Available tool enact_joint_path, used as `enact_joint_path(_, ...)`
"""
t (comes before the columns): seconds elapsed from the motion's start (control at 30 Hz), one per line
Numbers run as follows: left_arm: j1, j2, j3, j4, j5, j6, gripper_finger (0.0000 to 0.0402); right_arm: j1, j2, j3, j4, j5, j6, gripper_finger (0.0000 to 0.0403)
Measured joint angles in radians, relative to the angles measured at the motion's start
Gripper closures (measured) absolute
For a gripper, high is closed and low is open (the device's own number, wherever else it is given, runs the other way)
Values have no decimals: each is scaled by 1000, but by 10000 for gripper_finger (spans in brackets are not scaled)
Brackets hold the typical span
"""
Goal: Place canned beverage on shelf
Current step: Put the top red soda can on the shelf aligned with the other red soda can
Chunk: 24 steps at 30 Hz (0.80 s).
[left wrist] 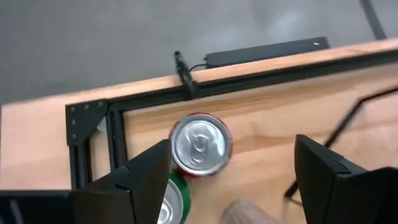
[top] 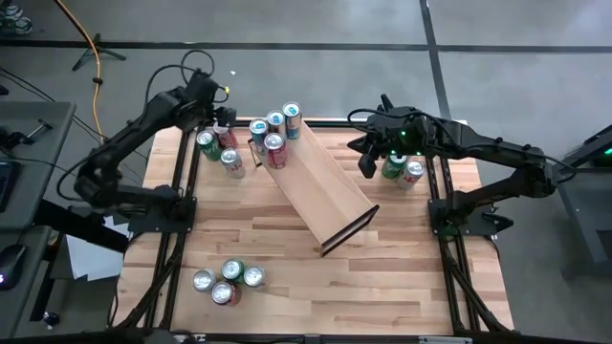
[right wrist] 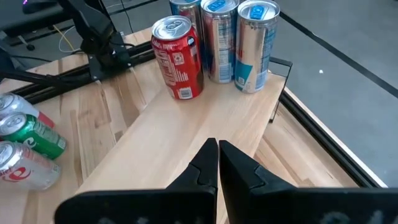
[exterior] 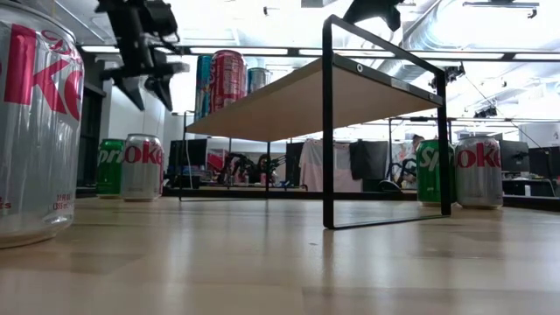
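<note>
The shelf (top: 320,186), a pale plank on a thin black frame, stands slantwise on the table's middle. Several cans stand upright on its far-left end, among them a red one (right wrist: 179,59) and blue-and-silver ones (right wrist: 252,43). Beside that end, a red can (left wrist: 200,143), a green can (top: 206,143) and a silver can (top: 232,161) stand on the tabletop. My left gripper (left wrist: 233,180) hangs open above these, the red can's top showing between its fingers. My right gripper (right wrist: 217,158) is shut in the air by the shelf's far-right side, pointing along the plank (right wrist: 186,130).
A green can (top: 393,165) and a silver can (top: 413,172) stand at the far right, under my right arm. Several more cans (top: 225,282) cluster near the front left. Black frame rails (top: 186,182) run along the table's left and right sides.
</note>
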Motion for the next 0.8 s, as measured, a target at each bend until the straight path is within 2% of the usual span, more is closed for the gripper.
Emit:
enact_joint_path(0.43,67,191,0,21,11,-91,158,0,0,0,0,0,0,402)
enact_joint_path(0.8,102,296,-3,11,80,-121,158,0,0,0,1,0,7,402)
